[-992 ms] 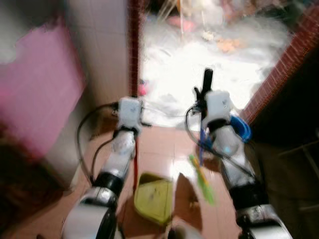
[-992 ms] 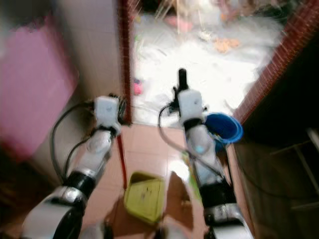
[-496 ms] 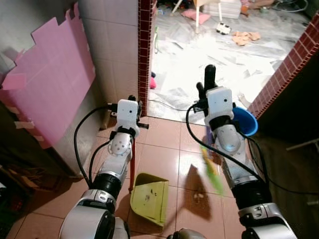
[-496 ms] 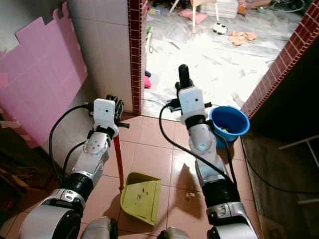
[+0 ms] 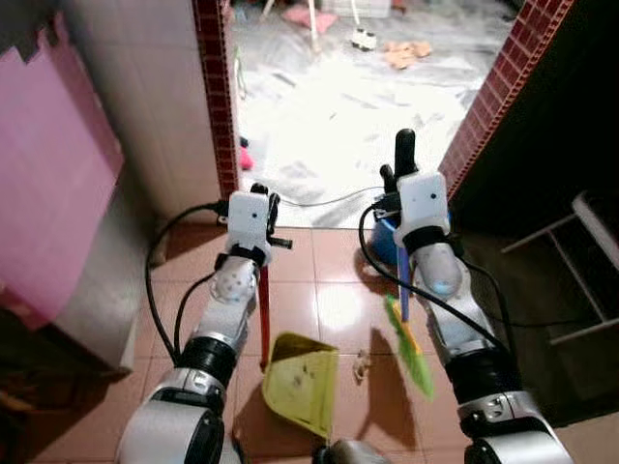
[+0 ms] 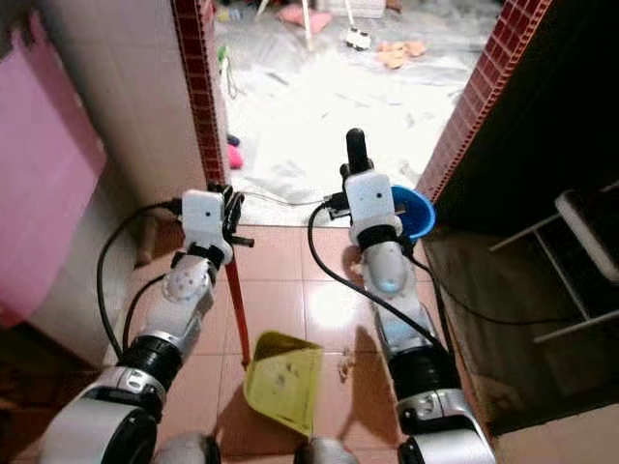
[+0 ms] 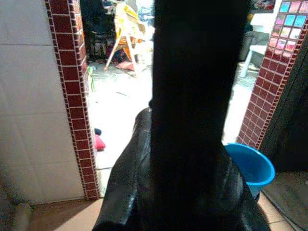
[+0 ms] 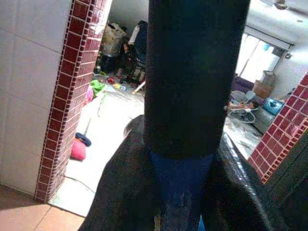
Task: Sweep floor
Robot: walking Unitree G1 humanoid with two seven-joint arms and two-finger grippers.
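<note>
- Yellow-green dustpan (image 5: 302, 378) lies on the terracotta floor tiles (image 5: 334, 300) between your two arms, its red handle (image 5: 264, 319) rising to your left gripper (image 5: 259, 198), fingers clamped on it.
- Your right gripper (image 5: 404, 155) is closed round the blue broom handle (image 5: 403, 290); its green bristles (image 5: 411, 346) hang beside a scrap of debris (image 5: 363, 365).
- Blue bucket (image 6: 411, 212) stands at the brick doorway (image 6: 198, 106), just beyond your right wrist.

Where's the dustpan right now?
The yellow-green dustpan lies on the terracotta floor tiles low in the head views, between the two arms, just right of its red handle and left of the green broom head.
</note>
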